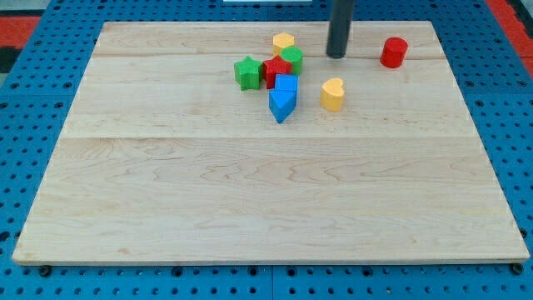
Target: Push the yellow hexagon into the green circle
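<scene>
Yellow hexagon [284,40] sits left of my tip [336,56], touching the green circle [292,57]; end effector touches nothing, holds nothing.

arm: dark rod upright, entering from the view's top | my tip [336,56]: down at board height

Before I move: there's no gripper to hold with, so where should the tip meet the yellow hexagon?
Judging by pose: the yellow hexagon already sits just above the green circle. Press its far, upper-left face, coming from the view's top. My tip stands to the right of both, so it must circle round first.
</scene>
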Available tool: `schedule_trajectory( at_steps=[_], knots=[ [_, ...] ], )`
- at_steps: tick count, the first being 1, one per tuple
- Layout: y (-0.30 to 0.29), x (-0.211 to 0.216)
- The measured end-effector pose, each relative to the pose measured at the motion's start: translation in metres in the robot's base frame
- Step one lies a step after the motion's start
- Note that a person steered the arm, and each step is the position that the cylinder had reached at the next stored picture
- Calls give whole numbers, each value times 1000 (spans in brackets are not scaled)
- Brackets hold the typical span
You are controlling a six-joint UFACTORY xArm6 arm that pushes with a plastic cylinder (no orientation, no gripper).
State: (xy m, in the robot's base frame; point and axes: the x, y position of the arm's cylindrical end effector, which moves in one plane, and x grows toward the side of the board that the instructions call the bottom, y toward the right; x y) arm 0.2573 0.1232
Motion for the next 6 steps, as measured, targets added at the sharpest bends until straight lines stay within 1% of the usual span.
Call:
schedule_trajectory(
  at_steps=[1,2,3,4,6],
  knots=[
    [-66,-57],
    [-120,-48],
    [-85,-30],
    [-83,-29],
    [-130,-9]
  ],
)
